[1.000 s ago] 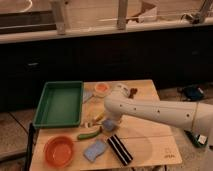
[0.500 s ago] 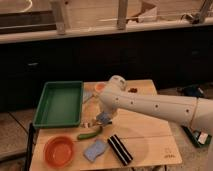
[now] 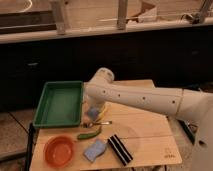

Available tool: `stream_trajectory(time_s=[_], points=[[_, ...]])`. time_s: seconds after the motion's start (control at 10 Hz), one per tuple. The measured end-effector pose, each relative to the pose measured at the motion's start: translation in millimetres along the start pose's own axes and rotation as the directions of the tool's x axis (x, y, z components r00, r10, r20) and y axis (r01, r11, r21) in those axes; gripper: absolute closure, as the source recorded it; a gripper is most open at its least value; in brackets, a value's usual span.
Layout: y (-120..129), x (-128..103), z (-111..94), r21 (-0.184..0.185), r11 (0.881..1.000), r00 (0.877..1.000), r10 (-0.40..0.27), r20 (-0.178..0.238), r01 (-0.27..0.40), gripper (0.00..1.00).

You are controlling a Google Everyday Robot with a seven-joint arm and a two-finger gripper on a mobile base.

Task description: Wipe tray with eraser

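- The claw [image 3: 93, 112] is hanging under the wrist of the white arm [image 3: 140, 97], just beside the tray [image 3: 58, 105], off the rim that is showing on the right in the camera view.
- The claw appears to be pinching the eraser [image 3: 93, 115], a pale blue-grey block at its tip. The block is sitting just outside the tray's near right corner, over the table [image 3: 150, 142] rather than the green floor.
- The tray's long axis is appearing to run away from the camera, parallel to the rim beside the claw.
- The coming move is likely turning on one short sideways carry across that raised rim, then a descent onto the floor.
- The orange bowl [image 3: 59, 150] and blue sponge [image 3: 95, 149] are lying on the camera side of the tray, outside that path.
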Motion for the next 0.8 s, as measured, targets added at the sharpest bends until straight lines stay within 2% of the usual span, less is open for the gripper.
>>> stream_trajectory(time_s=[0.5, 0.8], points=[[-56.7, -2.4, 4.7, 0.021, 0.994, 0.994, -0.11, 0.029, 0.109, 1.0], [-94.7, -18.2, 12.0, 0.036, 0.986, 0.984, -0.164, 0.065, 0.162, 1.0]])
